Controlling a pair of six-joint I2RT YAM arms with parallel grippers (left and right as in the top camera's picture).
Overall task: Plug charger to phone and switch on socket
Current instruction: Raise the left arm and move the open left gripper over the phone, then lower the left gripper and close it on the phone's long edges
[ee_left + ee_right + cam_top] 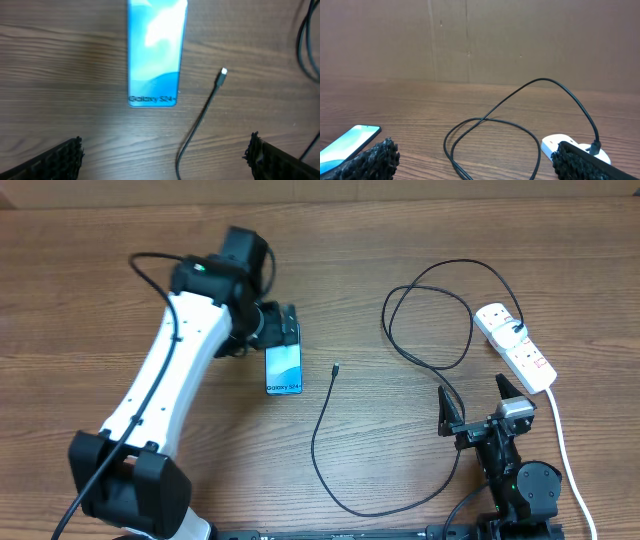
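Observation:
The phone (pixel 284 370) lies flat, its blue screen lit, just in front of my left gripper (pixel 287 326). In the left wrist view the phone (pixel 157 50) is ahead of the open left gripper (pixel 165 146), which holds nothing. The charger's connector tip (pixel 335 368) rests a little to the right of the phone, also visible at the cable end (pixel 223 73). The black cable (pixel 330 470) loops round to its plug (pixel 517 330), seated in the white socket (pixel 522 352). Near the table's front, my right gripper (pixel 475 405) stands open and empty, with the cable loop (pixel 495 122) and the socket (pixel 552 145) ahead of it.
A thick white cord (pixel 562 445) runs from the socket toward the front right, beside the right arm's base. The cable's lower loop (pixel 372 511) lies near the front edge. A brown wall (pixel 470 40) backs the table.

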